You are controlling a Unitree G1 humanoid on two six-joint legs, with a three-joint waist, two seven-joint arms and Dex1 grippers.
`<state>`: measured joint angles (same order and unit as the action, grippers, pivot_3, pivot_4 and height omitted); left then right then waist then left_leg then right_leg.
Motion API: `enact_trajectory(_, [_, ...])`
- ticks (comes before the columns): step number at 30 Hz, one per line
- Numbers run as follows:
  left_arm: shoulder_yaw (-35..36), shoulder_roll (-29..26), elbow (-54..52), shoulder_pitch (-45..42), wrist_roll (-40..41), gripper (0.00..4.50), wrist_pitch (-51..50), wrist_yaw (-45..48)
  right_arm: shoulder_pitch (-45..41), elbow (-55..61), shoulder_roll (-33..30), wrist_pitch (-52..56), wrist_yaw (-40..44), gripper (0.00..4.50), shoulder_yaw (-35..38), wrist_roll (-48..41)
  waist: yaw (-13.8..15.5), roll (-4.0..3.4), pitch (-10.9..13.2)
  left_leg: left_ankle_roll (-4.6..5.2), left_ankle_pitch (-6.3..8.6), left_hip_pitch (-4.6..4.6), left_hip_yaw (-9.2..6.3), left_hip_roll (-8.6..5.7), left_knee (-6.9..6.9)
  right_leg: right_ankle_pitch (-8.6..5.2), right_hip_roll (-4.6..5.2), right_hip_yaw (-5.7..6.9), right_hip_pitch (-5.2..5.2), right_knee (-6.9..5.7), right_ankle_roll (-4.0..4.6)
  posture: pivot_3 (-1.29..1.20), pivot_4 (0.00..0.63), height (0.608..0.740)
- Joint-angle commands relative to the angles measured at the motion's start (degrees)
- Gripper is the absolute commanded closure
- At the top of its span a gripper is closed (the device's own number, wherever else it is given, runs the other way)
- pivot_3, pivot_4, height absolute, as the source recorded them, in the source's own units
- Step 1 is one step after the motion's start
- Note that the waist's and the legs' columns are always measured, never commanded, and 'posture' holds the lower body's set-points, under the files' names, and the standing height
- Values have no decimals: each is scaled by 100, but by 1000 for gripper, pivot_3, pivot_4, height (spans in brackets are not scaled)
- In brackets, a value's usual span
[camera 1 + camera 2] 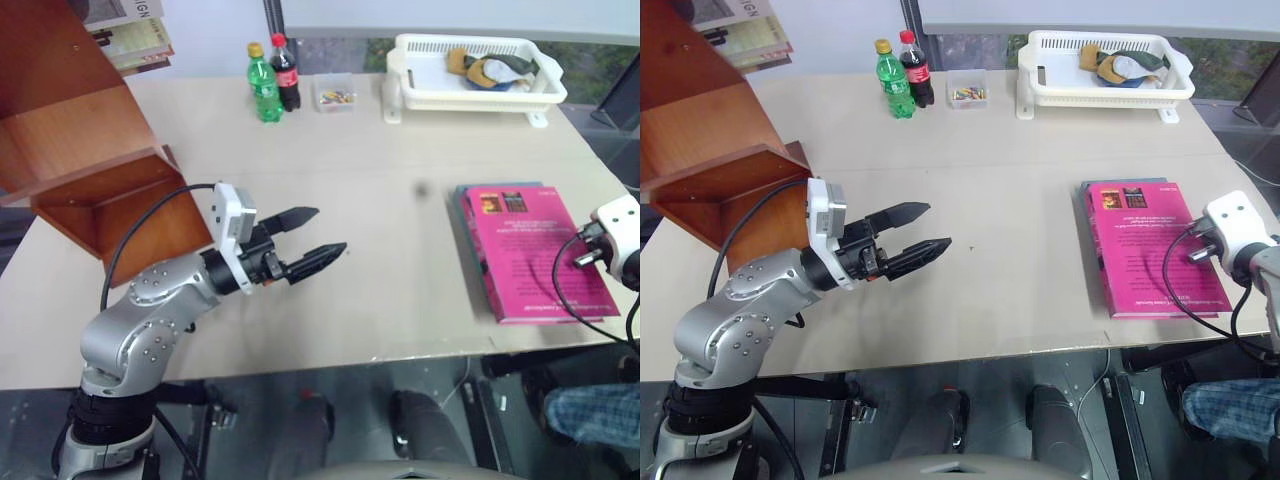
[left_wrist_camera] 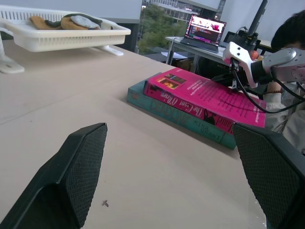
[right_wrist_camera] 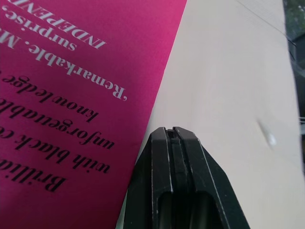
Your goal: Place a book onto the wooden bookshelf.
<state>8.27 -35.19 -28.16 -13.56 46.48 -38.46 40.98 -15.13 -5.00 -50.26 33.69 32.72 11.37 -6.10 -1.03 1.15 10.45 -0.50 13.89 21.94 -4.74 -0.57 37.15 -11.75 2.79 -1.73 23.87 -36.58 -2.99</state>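
The bright pink book (image 1: 528, 252) lies flat at the table's right side, on top of a teal-blue book (image 2: 181, 114) of similar size. My right gripper (image 3: 172, 130) is shut with nothing between its fingers, its tips just over the pink cover's right edge where it meets the table. Its white wrist block (image 1: 617, 232) is visible at the book's right edge in the eye views. My left gripper (image 1: 326, 231) hovers open and level over the table's left-middle, pointing toward the books and well apart from them. The wooden bookshelf (image 1: 95, 150) stands at the far left.
A white basket (image 1: 480, 78) with cloths sits at the back right. A green bottle (image 1: 264, 85), a cola bottle (image 1: 286, 72) and a small clear box (image 1: 333, 93) stand at the back middle. A person (image 1: 600, 415) sits by the table's right end.
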Motion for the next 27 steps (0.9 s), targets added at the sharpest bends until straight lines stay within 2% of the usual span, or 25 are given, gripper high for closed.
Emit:
enact_trajectory(1, [41, -101, -226, 36, 60, 0, 22, 81, -75, 458, 190, 254, -220, 4481, 68, -33, 0, 0, 0, 0, 0, 0, 0, 0, 0, 0, 0, 0, 0, 0, 0, 0, 150, 740])
enact_trajectory(7, [26, -112, -228, 57, 41, 0, 30, 68, -146, 581, 428, 417, -464, 4481, 17, 80, 9, 0, 0, 0, 0, 1, -1, -1, 2, 1, 1, 0, 0, 0, 1, 0, 150, 740])
enact_trajectory(13, [58, -117, -232, 110, 62, 0, 15, 61, -376, 215, 139, 103, -519, 4481, 376, 110, 6, 0, 0, 0, 0, 1, 0, -1, 2, 1, 1, 0, 0, 0, 1, 0, 150, 740])
enact_trajectory(17, [34, -95, -232, 121, 63, 0, 21, 55, -612, -244, -4, -168, -494, 4481, 371, 144, 6, -1, 0, 0, 0, 1, 0, -2, 2, 0, 1, 0, 0, 0, 2, 0, 150, 740])
enact_trajectory(27, [89, -156, -198, 74, 37, 0, 20, 69, -1314, -2182, 0, -1158, -126, 4481, -389, 539, -6, -1, 0, 0, 0, 0, 4, -2, 2, 2, 1, -3, 0, 0, 3, 0, 150, 740])
